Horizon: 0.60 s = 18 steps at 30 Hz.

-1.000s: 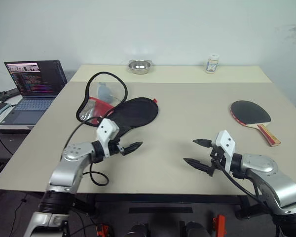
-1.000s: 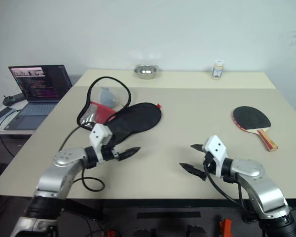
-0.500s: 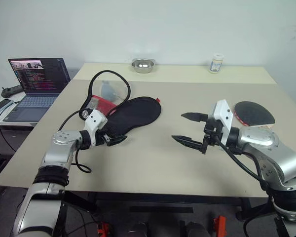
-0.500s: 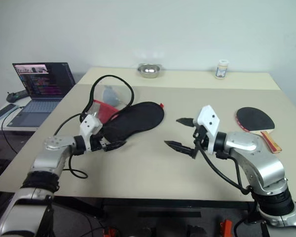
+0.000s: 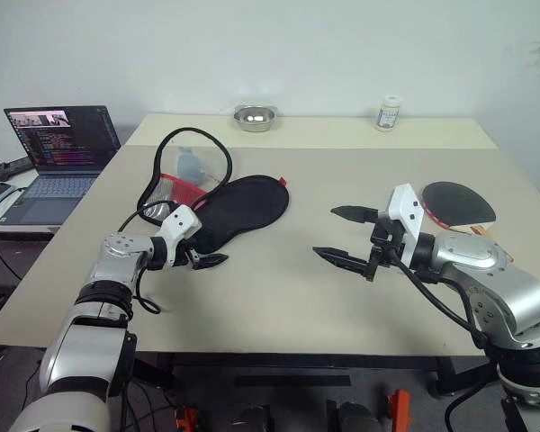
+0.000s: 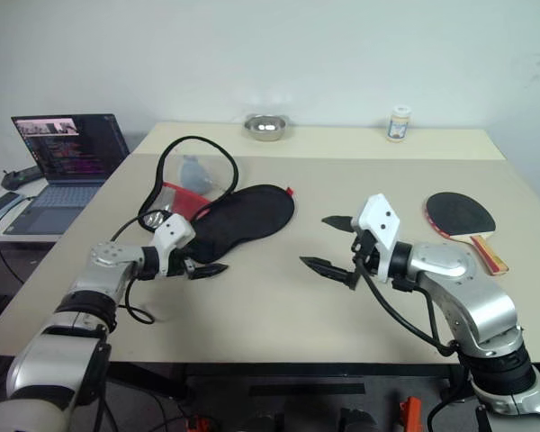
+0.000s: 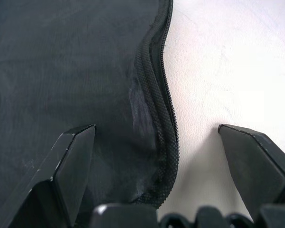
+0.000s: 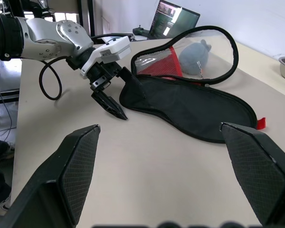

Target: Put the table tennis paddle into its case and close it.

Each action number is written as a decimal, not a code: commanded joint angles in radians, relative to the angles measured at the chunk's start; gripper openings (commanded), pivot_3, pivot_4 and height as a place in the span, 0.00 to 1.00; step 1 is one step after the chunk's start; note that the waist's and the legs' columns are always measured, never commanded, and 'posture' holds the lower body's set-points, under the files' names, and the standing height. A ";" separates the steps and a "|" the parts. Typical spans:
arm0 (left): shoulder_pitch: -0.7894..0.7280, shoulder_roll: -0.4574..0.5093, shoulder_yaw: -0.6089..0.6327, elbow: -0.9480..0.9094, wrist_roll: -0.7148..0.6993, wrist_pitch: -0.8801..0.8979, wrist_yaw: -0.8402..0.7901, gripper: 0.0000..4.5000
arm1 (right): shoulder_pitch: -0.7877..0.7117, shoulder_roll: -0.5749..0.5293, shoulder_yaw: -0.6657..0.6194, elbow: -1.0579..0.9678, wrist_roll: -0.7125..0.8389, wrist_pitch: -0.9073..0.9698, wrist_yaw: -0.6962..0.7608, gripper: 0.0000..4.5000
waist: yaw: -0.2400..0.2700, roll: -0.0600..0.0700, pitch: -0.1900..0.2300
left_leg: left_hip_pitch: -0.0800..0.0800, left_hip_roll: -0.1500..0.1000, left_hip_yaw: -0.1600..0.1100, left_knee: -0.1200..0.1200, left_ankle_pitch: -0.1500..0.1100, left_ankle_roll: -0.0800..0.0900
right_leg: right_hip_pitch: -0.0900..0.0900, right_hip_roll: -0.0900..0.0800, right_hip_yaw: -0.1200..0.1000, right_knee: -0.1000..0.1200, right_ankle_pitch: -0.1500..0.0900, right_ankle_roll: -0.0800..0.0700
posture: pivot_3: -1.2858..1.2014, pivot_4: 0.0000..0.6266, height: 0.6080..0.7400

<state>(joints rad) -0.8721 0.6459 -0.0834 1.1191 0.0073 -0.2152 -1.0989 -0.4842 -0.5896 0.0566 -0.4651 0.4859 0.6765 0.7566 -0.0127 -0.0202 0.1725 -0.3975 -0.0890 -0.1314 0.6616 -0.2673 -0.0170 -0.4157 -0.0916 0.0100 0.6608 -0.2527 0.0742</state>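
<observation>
Two grippers hover over our table (image 5: 279, 297), both with fingers spread and holding nothing. Our left gripper (image 5: 202, 255) sits at the near tip of the case (image 5: 238, 209); in the left wrist view the zipper rim (image 7: 164, 142) lies between its fingers (image 7: 71, 161), one over black fabric, one over bare tabletop. The case lies open on the left half, its long axis running from near left to far right, lid (image 5: 184, 171) raised at its left side. Our right gripper (image 5: 345, 236) points left, above bare tabletop in the middle. The paddle (image 5: 459, 203) lies flat near the right edge, black face toward the far left, handle toward the near right, partly hidden behind our right arm. Between case and paddle the tabletop is bare; a bowl (image 5: 255, 118) and bottle (image 5: 389, 113) stand along the far edge.
</observation>
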 commanded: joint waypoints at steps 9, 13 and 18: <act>0.003 0.060 0.018 0.096 0.043 -0.028 0.035 0.35 | -0.033 -0.003 -0.030 -0.012 -0.008 -0.033 -0.033 1.00 | -0.025 0.000 0.000 | 0.011 0.003 0.001 0.000 0.000 0.000 | 0.008 0.003 0.001 0.004 0.000 0.000 | 0.52 0.24 1.00; 0.013 0.046 0.044 0.093 0.019 -0.015 0.024 0.04 | -0.044 -0.004 -0.032 0.002 -0.014 -0.040 -0.041 1.00 | -0.026 0.000 0.000 | 0.013 0.005 0.002 0.000 0.000 0.000 | 0.010 0.004 0.001 0.004 0.000 -0.001 | 0.52 0.24 1.00; 0.013 -0.007 0.092 0.061 -0.037 0.022 0.002 0.01 | -0.048 -0.012 -0.034 0.017 -0.023 -0.049 -0.040 1.00 | -0.021 0.000 0.000 | 0.013 0.005 0.002 0.000 0.000 0.000 | 0.009 0.004 0.001 0.004 0.000 -0.001 | 0.52 0.24 1.00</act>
<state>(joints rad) -0.8629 0.6503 -0.0132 1.1973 -0.0032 -0.2050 -1.0871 -0.5132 -0.5923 0.0526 -0.4341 0.4674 0.6539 0.7176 -0.0336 -0.0203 0.1725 -0.3846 -0.0843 -0.1292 0.6611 -0.2673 -0.0166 -0.4063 -0.0879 0.0111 0.6642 -0.2523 0.0734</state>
